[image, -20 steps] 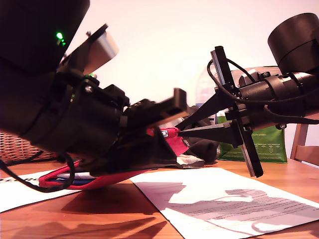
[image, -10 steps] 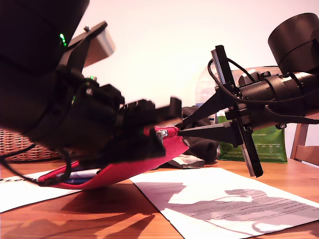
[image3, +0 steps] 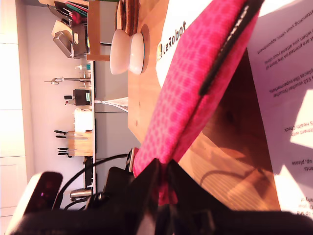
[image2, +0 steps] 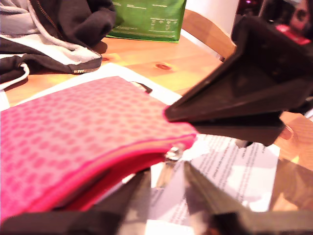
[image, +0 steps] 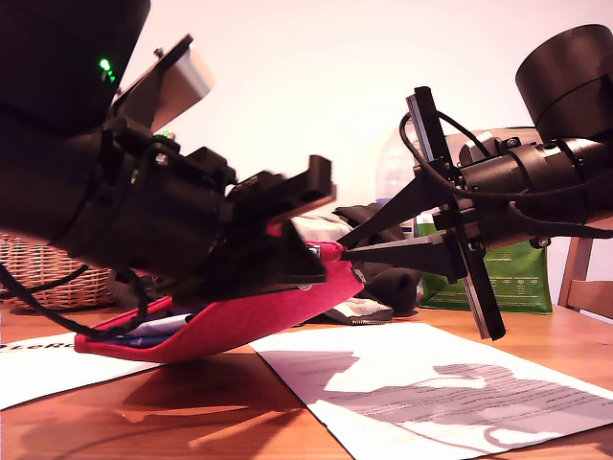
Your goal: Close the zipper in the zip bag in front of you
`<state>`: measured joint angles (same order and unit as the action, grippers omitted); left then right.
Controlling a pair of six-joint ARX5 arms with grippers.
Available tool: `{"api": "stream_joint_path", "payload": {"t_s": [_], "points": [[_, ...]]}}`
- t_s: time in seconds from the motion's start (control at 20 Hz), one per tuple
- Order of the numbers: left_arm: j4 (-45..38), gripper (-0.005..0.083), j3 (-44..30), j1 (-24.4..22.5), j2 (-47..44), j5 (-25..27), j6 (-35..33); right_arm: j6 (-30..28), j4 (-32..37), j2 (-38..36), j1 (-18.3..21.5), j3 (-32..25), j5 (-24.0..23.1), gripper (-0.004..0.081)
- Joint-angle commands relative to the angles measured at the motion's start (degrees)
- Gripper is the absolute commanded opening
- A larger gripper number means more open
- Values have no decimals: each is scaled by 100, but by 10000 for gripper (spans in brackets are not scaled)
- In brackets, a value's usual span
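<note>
Second gripper [image3: 164,183] clamped on bag [image: 259,311] corner, bag lifted off table | first gripper [image2: 166,188] jaws parted around pull tab [image2: 173,152] | zipper [image2: 98,166] near closed end; finish unclear

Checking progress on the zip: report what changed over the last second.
My first end effector shifted back toward the exterior view's left and slightly up, uncovering more of the zip bag, whose face now shows sloping down from its raised corner. Nothing was visibly gripped or released. My second end effector stayed clamped on that corner; the paper sheets did not move.
</note>
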<state>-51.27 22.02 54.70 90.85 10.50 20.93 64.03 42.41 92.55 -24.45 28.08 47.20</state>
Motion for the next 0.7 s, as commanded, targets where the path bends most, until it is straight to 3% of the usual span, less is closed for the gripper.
{"api": "stream_joint_path", "payload": {"t_s": [0.0, 0.1, 0.45, 0.65], "points": [[-103, 35, 22, -52, -15, -4, -33, -44, 59, 52, -13, 55, 44, -10], [-103, -20, 22, -70, -15, -149, -33, -44, 59, 52, -13, 55, 44, -11], [-118, -24, 24, -70, -24, -533, 26, -109, -94, 52, 20, 55, 17, -11], [332, -24, 24, -70, -254, -643, 22, -343, -461, 52, 223, 55, 2, -11]]}}
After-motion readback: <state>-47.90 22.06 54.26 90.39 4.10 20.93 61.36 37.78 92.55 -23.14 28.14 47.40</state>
